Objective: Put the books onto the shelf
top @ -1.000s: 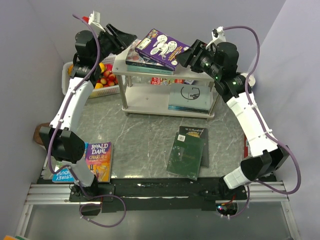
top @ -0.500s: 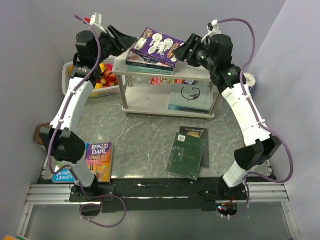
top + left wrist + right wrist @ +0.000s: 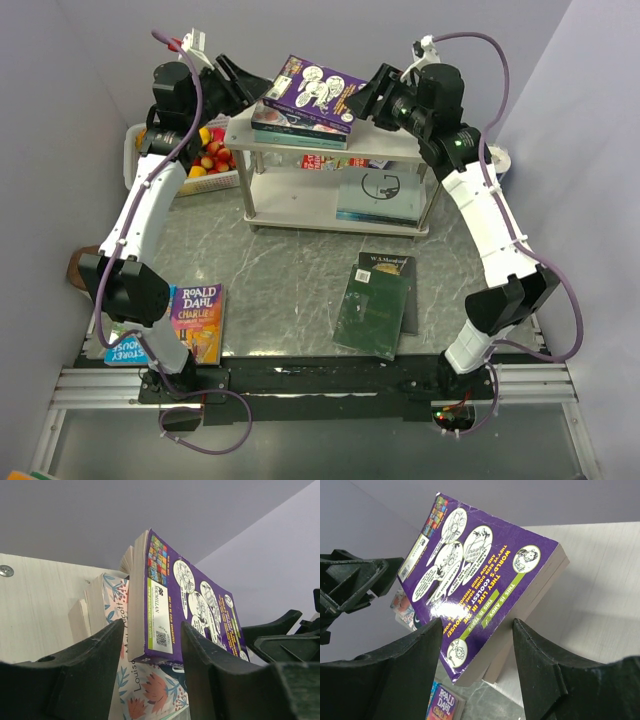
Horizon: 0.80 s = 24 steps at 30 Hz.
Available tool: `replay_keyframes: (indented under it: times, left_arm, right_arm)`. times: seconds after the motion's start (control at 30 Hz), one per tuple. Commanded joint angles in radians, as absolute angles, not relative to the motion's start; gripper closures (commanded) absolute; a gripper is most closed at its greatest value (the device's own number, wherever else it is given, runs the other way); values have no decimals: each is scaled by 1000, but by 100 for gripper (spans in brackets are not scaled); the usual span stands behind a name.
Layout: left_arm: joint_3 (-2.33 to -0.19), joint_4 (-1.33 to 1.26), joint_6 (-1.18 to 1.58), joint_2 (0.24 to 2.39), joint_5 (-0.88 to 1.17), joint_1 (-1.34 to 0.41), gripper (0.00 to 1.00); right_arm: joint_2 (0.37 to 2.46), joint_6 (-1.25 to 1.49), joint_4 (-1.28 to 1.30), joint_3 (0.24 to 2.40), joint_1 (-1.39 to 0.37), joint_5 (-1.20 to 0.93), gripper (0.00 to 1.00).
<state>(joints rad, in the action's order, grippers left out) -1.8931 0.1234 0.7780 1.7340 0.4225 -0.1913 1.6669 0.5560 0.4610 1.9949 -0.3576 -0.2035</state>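
Purple cartoon paperback [image 3: 318, 92] atop pale two-tier wooden shelf [image 3: 290, 195] | your left tool [image 3: 255, 85], right tool [image 3: 362, 100] at the paperback | dark green book [image 3: 372, 312], orange Roald Dahl book [image 3: 198, 318] unshelved

White fruit basket [image 3: 205, 182] on grey marbled table [image 3: 290, 290]

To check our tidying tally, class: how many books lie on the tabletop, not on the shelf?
4: the orange Roald Dahl book and a blue book near-left; a dark green book overlapping a black book near-right. Others may be hidden.
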Motion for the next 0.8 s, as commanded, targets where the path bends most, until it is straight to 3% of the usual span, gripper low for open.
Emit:
replay_keyframes:
  times: [0.0, 0.37, 0.57, 0.77]
  left_arm:
    - [-1919, 104, 764, 1723, 466, -195, 46]
    - [-1838, 64, 779, 1655, 518, -195, 49]
    - [-1689, -28, 799, 1540, 497, -195, 50]
    - [-1700, -14, 788, 1511, 497, -195, 50]
  right_arm:
    - [1686, 548, 446, 2062, -364, -222, 35]
    - [1703, 560, 443, 2077, -376, -248, 36]
    - [1700, 548, 446, 2088, -387, -233, 36]
    - [1704, 551, 449, 2095, -391, -233, 37]
